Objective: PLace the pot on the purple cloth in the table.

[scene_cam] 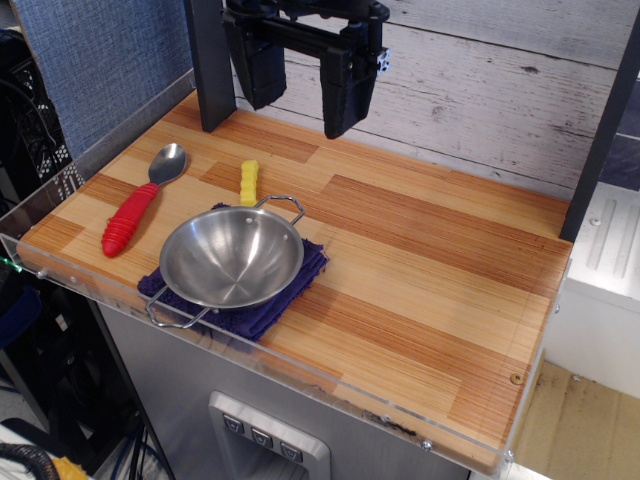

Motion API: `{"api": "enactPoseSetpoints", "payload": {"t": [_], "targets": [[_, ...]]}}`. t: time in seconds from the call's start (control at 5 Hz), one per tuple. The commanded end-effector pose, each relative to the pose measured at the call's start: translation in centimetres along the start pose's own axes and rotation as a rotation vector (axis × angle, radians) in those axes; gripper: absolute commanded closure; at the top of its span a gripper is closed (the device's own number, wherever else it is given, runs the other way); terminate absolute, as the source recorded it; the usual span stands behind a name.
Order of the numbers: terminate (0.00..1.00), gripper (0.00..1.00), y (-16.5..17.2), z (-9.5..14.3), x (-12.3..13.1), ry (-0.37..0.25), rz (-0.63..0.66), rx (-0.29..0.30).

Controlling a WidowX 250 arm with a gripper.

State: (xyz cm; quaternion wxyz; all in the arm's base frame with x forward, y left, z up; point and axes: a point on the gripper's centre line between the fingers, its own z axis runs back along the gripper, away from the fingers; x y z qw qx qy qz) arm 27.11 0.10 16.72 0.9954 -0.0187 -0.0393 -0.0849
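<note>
The shiny steel pot sits upright on the dark purple cloth near the front left of the wooden table. Its two wire handles stick out at the back right and front left. My gripper hangs high above the back of the table, well away from the pot. Its two black fingers stand wide apart and hold nothing.
A spoon with a red handle lies left of the pot. A small yellow piece lies just behind the pot. A dark post stands at the back left. A clear acrylic edge runs along the front and left.
</note>
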Motion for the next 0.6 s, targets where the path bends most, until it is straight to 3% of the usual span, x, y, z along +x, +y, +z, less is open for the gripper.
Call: {"api": "enactPoseSetpoints", "payload": {"t": [0.0, 0.2, 0.4], "targets": [[0.0, 0.0, 0.08, 1.86, -1.22, -0.041, 0.003, 0.008], [0.0, 0.0, 0.08, 1.86, -1.22, -0.041, 0.003, 0.008], [1.0, 0.0, 0.08, 1.86, -1.22, -0.041, 0.003, 0.008]]}}
